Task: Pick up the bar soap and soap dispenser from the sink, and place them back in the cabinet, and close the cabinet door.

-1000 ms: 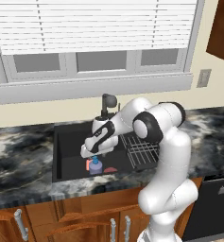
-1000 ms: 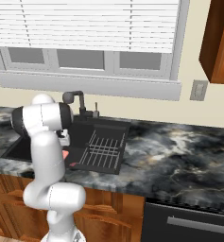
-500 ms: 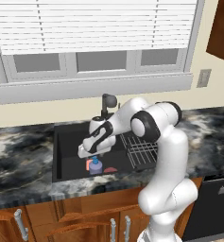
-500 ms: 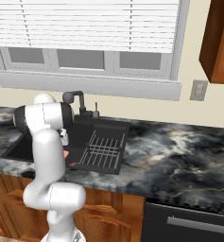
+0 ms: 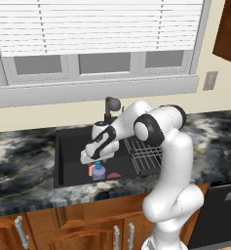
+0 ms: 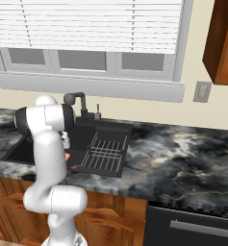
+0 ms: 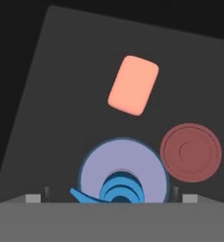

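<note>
- My gripper (image 5: 89, 159) hangs spread wide, empty, right above the soap dispenser (image 7: 124, 174).
- The dispenser stands upright in the sink (image 5: 70, 146); the bar soap (image 7: 133, 85) lies flat nearby.

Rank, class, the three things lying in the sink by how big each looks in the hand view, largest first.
1. Soap dispenser, seen from above, but nearest the camera, so its lead is unsure.
2. Dark red round piece.
3. Bar soap, close to the round piece in size, so that order is a near call.
</note>
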Controlling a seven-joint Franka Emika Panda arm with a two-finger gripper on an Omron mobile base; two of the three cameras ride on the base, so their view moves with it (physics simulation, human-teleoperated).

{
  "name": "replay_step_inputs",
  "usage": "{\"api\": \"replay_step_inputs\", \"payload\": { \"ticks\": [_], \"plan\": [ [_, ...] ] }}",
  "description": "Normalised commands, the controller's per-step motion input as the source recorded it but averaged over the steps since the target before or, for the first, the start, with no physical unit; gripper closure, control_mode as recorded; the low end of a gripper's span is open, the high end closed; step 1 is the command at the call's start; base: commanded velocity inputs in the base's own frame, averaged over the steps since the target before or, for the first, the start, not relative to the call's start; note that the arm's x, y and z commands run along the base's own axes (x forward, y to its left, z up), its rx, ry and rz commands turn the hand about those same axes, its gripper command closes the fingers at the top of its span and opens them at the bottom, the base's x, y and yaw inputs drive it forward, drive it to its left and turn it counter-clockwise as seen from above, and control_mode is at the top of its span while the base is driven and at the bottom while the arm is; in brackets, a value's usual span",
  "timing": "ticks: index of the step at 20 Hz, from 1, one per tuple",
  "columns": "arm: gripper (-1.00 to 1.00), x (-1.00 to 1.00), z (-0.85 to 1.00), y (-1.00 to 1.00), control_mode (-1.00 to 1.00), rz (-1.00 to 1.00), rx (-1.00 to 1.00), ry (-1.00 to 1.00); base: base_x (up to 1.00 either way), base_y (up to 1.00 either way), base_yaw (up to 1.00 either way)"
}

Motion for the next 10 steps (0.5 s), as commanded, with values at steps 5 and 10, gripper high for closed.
{"api": "replay_step_inputs", "payload": {
  "ticks": [5, 10],
  "plan": [
    [-1.00, 0.00, -0.02, 0.00, -1.00, 0.00, 0.00, 0.00, 0.00, 0.00, 0.00],
    [-1.00, 0.00, -0.07, 0.00, -1.00, 0.00, 0.00, 0.00, 0.00, 0.00, 0.00]
  ]
}}
